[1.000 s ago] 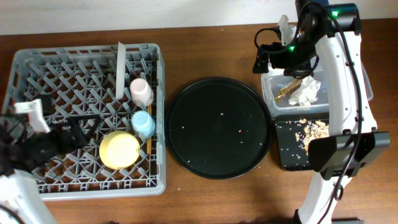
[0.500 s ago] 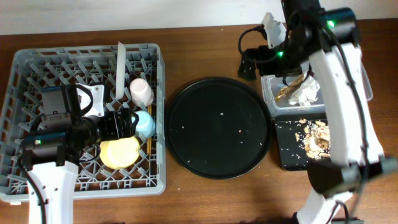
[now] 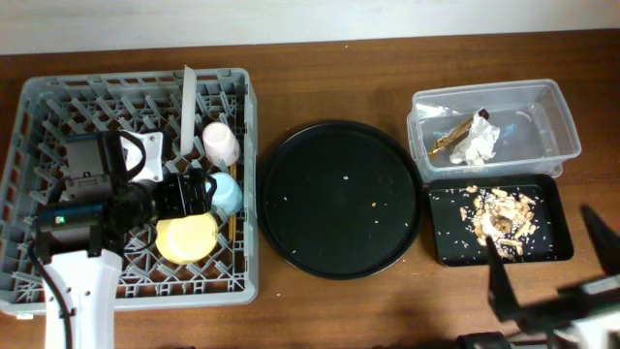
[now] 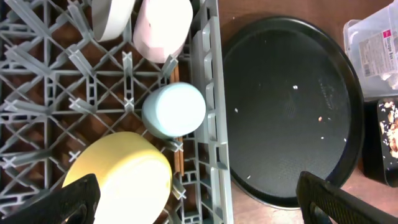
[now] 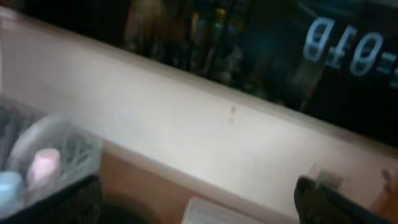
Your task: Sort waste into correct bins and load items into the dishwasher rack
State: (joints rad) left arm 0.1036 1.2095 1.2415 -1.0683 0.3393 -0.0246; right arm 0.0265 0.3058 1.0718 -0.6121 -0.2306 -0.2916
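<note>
Left gripper [image 4: 199, 202], jaws spread empty, blue cup [image 4: 174, 111] ahead; right gripper [image 5: 199, 205] released too; loading is not done yet.

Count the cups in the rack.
2. The pink cup sits by the rack's right wall; the blue cup next to it, by the yellow bowl. The arm could hide more.

My right wrist view is blurred: the pink cup [image 5: 43, 167] and blue cup [image 5: 7, 185] are smears at its left edge. Overhead, my left arm [image 3: 97, 213] covers part of the rack [image 3: 116, 79] and bowl [image 3: 189, 240]; the chopsticks [image 3: 232, 225] show only as a sliver. The right arm [image 3: 567, 308] runs off the bottom edge.
</note>
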